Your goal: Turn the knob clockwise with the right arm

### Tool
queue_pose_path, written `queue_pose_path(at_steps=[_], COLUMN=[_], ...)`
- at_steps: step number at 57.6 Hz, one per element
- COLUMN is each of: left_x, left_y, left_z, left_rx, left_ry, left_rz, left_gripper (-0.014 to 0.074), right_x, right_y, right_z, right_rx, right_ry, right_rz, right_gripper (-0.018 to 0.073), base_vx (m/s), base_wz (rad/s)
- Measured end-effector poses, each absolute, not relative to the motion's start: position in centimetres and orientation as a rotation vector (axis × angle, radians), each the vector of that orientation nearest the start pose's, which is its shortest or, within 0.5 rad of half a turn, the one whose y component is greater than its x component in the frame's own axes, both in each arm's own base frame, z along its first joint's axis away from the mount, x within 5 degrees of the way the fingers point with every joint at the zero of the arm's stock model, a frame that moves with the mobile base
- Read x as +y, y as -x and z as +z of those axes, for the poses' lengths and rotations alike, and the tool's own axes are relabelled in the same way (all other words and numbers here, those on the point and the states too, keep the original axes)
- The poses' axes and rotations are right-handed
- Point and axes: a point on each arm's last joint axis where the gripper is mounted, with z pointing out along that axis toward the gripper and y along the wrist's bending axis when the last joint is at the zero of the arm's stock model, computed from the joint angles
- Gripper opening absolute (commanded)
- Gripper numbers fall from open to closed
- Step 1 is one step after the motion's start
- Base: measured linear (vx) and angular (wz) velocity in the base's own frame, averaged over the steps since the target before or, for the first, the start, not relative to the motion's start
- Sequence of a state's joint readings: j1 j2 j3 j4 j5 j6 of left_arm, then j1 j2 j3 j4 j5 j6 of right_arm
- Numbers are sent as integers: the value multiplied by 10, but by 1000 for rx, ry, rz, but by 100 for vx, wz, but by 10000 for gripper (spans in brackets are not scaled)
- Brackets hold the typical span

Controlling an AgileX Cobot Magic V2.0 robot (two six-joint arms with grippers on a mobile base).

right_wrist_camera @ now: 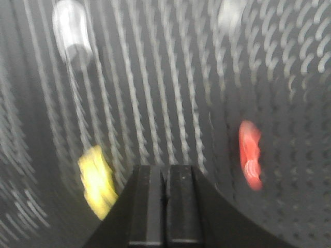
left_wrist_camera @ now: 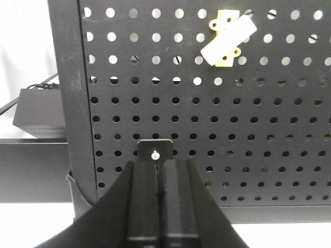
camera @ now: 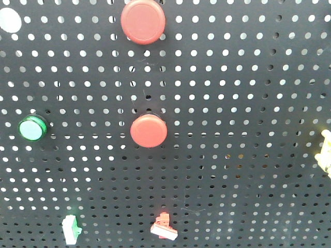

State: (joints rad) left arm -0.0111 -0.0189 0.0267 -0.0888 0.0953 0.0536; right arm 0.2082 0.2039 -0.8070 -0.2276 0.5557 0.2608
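The black pegboard (camera: 232,103) fills the front view. Small knob-like pieces sit low on it: a green one (camera: 71,228) and a red one (camera: 164,227). A yellow piece (camera: 326,152) shows at the right edge. The right wrist view is blurred by motion. My right gripper (right_wrist_camera: 165,168) is shut and empty, close to the board, between a yellow piece (right_wrist_camera: 97,181) at lower left and a red piece (right_wrist_camera: 250,154) at right, touching neither. My left gripper (left_wrist_camera: 159,164) is shut and empty, pointing at a small black bracket (left_wrist_camera: 155,149) low on the board.
Two round red buttons (camera: 143,20) (camera: 149,130) and a green button (camera: 32,128) stand out from the board. A yellow mount with a white handle (left_wrist_camera: 227,37) is above the left gripper. A black box (left_wrist_camera: 39,111) with cables lies left of the board's frame.
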Motion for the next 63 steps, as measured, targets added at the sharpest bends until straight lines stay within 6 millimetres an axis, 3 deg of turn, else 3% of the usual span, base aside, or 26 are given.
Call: queue_pose_path(at_steps=[7,19,36,55,63], left_x=[-1,-1,-1,-1,-1], left_y=[-56,-56,-56,-56,-56], left_z=[197,197,197,197,197], left_rx=[1586,1586,1586,1586,1586], left_ry=[12,12,12,12,12], left_rz=[-42,-42,-42,-42,-42], left_gripper=[-6,-6,-6,-6,-6], right_x=[-2,11,15,15,16], right_y=[-27,-56,-68,-73,-75], right_z=[379,348,310,283,256], right_rx=[1411,1314,1390,1474,1551], right_ry=[65,143,167,181,182], right_rz=[120,148,150,139,142], right_gripper=[-9,-9,-9,-9,-9], base_vx=[0,0,0,0,0], base_wz=[0,0,0,0,0])
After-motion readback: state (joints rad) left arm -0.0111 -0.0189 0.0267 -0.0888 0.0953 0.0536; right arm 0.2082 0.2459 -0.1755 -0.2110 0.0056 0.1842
